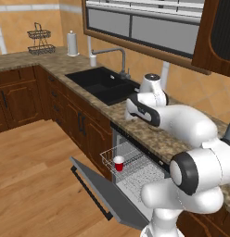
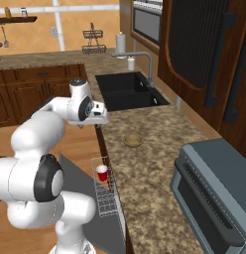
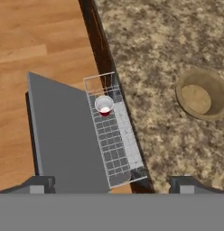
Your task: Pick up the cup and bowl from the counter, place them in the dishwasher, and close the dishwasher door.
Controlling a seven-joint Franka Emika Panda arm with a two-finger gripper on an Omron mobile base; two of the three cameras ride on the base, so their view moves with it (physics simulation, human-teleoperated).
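Observation:
The red cup (image 1: pixel 118 163) (image 2: pixel 101 172) (image 3: pixel 104 105) stands upright in the white wire rack (image 3: pixel 116 144) pulled out of the dishwasher (image 1: pixel 135 169). The dishwasher door (image 1: pixel 103 190) (image 3: pixel 64 131) hangs dropped open over the floor. On the granite counter (image 2: pixel 154 163) rests the tan bowl (image 2: pixel 133 140) (image 3: pixel 202 95), upright and empty. My gripper (image 3: pixel 111 182) is open and holds nothing; it hovers high over the counter's front edge, and my hand (image 2: pixel 92 115) is left of the bowl and above the rack.
A black sink (image 1: pixel 105 83) (image 2: pixel 127 89) with a faucet lies farther along the counter. A grey toaster oven (image 2: pixel 214 188) stands on the near right. Wall cabinets overhang the counter's back. Wooden floor (image 3: pixel 37 40) spreads beyond the open door.

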